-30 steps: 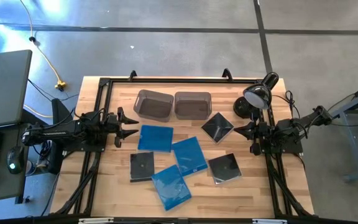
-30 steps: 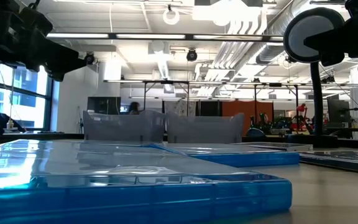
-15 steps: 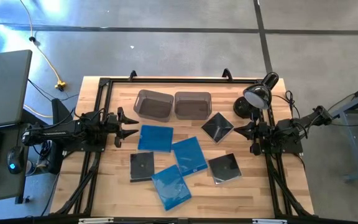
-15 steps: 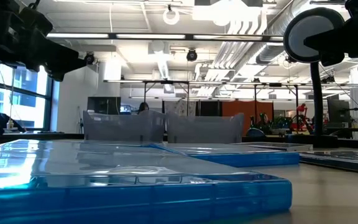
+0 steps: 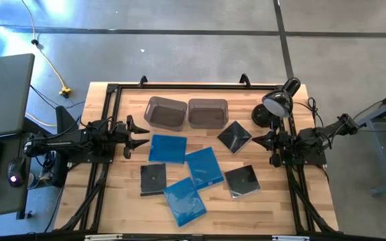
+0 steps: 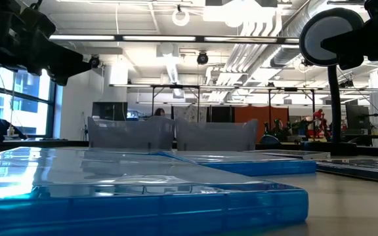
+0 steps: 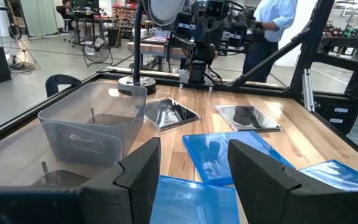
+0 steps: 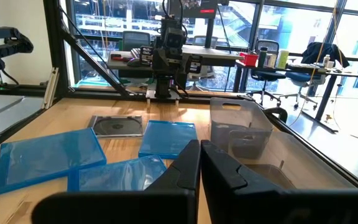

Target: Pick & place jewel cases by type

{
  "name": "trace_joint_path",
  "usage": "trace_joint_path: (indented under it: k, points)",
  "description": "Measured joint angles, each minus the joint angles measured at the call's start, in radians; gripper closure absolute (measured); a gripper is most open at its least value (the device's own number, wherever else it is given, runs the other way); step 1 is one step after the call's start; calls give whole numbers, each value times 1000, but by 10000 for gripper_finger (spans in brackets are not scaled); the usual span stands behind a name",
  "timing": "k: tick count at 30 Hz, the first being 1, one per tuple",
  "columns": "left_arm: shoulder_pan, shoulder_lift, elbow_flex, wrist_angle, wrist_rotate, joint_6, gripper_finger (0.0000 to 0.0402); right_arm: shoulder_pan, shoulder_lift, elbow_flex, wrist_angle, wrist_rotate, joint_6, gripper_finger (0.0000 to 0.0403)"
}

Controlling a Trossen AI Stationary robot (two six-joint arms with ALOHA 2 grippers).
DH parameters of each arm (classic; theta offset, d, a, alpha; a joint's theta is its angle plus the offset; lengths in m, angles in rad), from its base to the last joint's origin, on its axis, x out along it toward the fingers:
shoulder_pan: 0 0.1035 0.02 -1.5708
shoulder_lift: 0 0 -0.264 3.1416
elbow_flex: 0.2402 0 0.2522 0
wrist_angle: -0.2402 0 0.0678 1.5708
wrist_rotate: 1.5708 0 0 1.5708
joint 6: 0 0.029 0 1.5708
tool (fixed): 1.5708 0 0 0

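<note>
No readable labels show anywhere. Two grey bins [image 5: 186, 112] sit at the table's [image 5: 280, 207] far edge; six jewel cases [image 5: 203, 167], blue and black, lie scattered before them. Left gripper [image 5: 141, 135] is partly open, holding nothing; right gripper [image 5: 254, 140] is pinched closed, also holding nothing.

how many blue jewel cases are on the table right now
3, all lying flat mid-table: one blue case nearest the left gripper, one in the middle, one nearest the front edge. None seems hidden.

Wooden table [image 5: 126, 207], six jewel cases [image 5: 204, 166], two bins [image 5: 165, 112], lamp [image 5: 277, 104]
</note>
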Motion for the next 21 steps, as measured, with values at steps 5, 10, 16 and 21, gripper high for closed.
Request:
trace_joint_path:
  k: [5,10,16,21]
  points:
    - [0,0,0,0,0,0,215,0,0,0,0,0,0,398]
    - [0,0,-1,13,1,0,215,0,0,0,0,0,0,399]
    - [0,0,-2,65,2,-20,215,0,0,0,2,2,-26,399]
    - [0,0,-2,76,2,-150,215,0,0,0,38,4,-98,400]
